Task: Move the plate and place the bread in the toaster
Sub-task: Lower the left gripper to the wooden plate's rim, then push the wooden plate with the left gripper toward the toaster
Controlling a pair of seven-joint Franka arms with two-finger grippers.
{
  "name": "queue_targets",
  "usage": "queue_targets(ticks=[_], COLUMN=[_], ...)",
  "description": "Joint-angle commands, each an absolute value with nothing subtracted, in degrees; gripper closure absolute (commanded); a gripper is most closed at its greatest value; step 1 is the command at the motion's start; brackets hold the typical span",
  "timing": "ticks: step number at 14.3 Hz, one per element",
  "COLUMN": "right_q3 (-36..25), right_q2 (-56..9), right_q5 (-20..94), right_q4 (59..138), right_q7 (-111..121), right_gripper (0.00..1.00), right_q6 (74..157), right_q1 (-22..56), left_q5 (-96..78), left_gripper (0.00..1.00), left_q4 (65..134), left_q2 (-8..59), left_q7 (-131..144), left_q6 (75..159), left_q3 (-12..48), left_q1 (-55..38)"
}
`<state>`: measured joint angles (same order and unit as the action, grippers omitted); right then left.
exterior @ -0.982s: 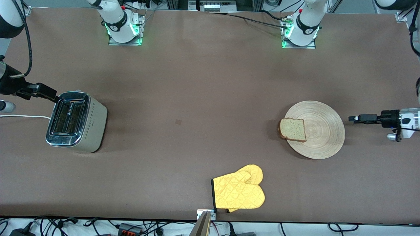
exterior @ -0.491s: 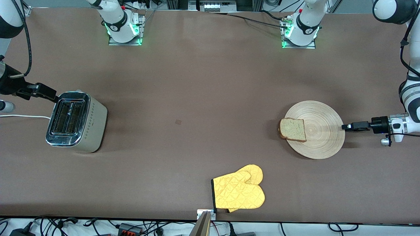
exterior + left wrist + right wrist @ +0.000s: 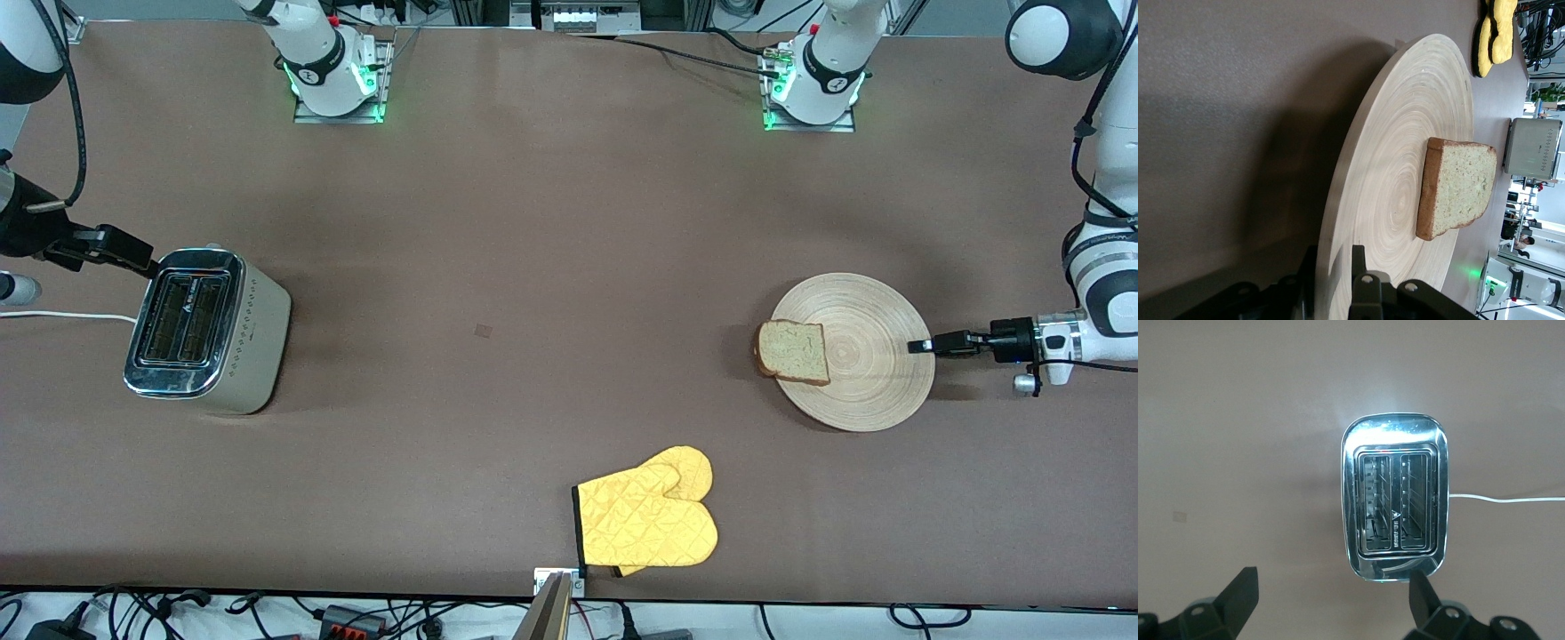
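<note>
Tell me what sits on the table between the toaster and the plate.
Nothing: the front view shows bare brown table from the toaster to the plate. The yellow oven mitt lies nearer the camera, off that line.

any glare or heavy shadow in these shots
Right wrist view: glare blooms off the toaster's chrome top. Left wrist view: a dark shadow lies on the table beside the plate's rim. Front view: even light, soft shadows only.
</note>
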<state>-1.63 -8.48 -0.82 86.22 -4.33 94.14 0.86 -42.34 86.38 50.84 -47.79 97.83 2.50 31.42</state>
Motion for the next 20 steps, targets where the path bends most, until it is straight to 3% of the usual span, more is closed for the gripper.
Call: queue_targets(ticks=[1, 3, 6, 9, 16, 20], right_q3=[-1.6, -1.6, -1.6, -1.6, -1.6, -1.5], right_q2=[-8.7, -8.7, -8.7, -8.7, -8.7, -8.7], right_q5=[0.0, 0.0, 0.0, 0.0, 0.0, 0.1], right_q4=[85.3, 85.3, 85.3, 85.3, 85.3, 85.5], right_q7=[-3.5, -3.5, -3.5, -3.5, -3.6, -4.5], right_gripper=[0.00, 0.00, 0.00, 0.00, 0.00, 0.00], right_q6=[93.3, 93.3, 93.3, 93.3, 93.3, 93.2], right_q1=[0.7, 0.7, 0.7, 0.7, 1.0, 0.9], left_q5=[-43.8, -43.6, -43.5, -44.7, -59.5, -70.5], left_gripper=[0.96, 0.98, 0.99, 0.99, 0.97, 0.97], left_q4=[85.2, 85.0, 83.8, 83.8, 85.4, 87.5], left_q2=[51.4, 50.7, 50.7, 50.5, 50.5, 51.1], left_q7=[-49.1, -49.0, -48.3, -48.2, -42.7, -43.1], left_q6=[97.5, 96.4, 86.1, 87.3, 104.0, 117.8], left_q3=[3.1, 3.6, 7.0, 11.4, 12.3, 12.2], left_q1=[31.6, 31.1, 30.7, 25.8, 4.8, -7.7])
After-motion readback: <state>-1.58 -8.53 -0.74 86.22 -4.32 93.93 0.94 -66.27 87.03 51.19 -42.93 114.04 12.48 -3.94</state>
